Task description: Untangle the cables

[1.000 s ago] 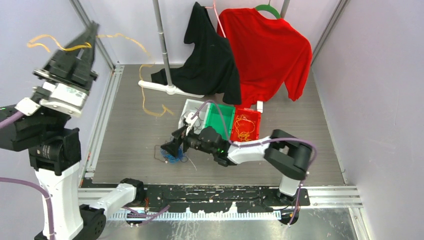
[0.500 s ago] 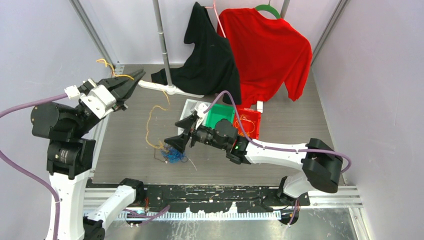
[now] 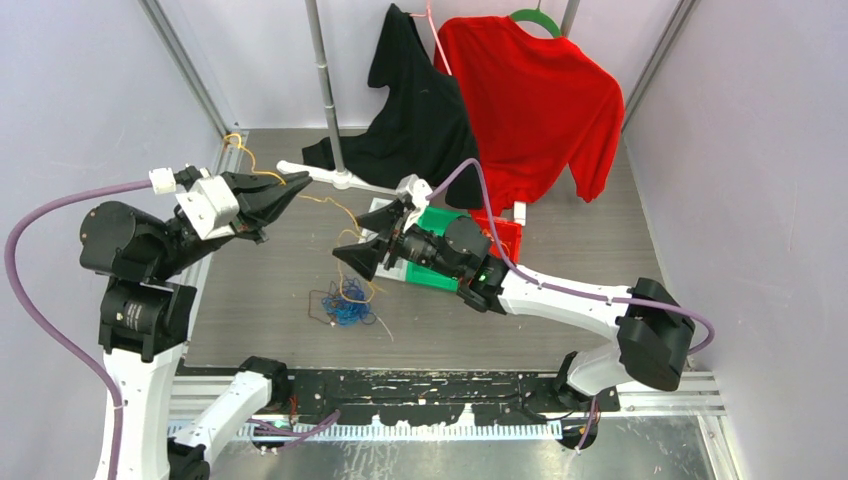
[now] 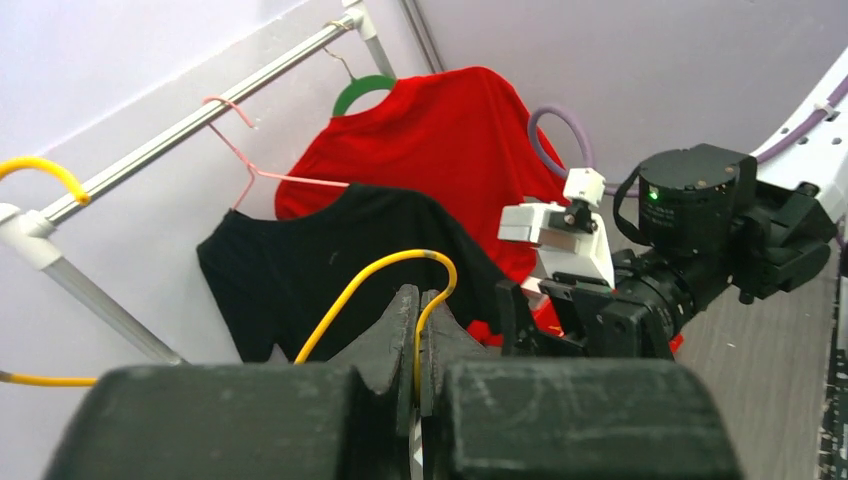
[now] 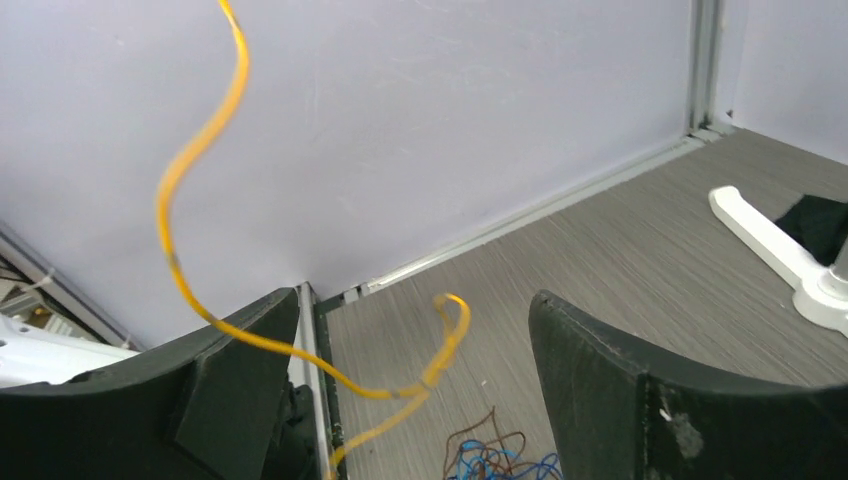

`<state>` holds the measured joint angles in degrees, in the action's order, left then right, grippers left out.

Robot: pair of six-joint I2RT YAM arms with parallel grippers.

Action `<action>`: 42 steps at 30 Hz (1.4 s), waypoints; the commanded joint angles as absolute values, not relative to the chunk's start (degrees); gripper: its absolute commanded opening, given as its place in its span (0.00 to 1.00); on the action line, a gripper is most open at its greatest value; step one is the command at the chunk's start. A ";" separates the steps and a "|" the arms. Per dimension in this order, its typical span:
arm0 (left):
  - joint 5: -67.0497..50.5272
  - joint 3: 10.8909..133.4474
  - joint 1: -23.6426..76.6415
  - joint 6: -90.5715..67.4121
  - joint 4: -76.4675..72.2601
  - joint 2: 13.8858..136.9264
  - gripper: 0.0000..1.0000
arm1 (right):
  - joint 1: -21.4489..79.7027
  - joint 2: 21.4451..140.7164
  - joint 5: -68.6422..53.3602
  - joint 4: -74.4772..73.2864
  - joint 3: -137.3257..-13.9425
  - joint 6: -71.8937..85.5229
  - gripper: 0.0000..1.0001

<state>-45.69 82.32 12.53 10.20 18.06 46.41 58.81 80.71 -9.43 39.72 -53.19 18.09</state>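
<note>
1. Lower than a second ago, the left pincer (image 3: 288, 183) clamps the yellow cable (image 5: 165, 205), which trails to the tangle (image 3: 346, 309) on the surface (image 3: 260, 270).
2. Right pincer (image 3: 366, 243) gapes wide and empty, high above and behind the tangle.
3. Green bin (image 3: 440, 223) and red bin (image 3: 506, 236) sit beyond the tangle; their contents cannot be made out.

Robot lab test cell. Plain lilac panel walls (image 3: 90, 70) on left, back and right, aluminium frame posts (image 3: 180, 60) in upper corners, grey wood-grain tabletop (image 3: 260, 290), black mounting rail (image 3: 450, 390) along bottom edge with two robot arms (image 3: 130, 300) bolted on. Staged props at upper centre: clothes rack (image 3: 325, 90), red shirt (image 3: 535, 100), black shirt (image 3: 420, 110); green bin (image 3: 438, 220) mid-frame.
</note>
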 commanded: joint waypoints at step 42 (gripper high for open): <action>-48.85 72.38 17.15 38.55 66.25 48.18 0.99 | 45.68 60.40 0.71 30.75 -48.50 19.51 0.01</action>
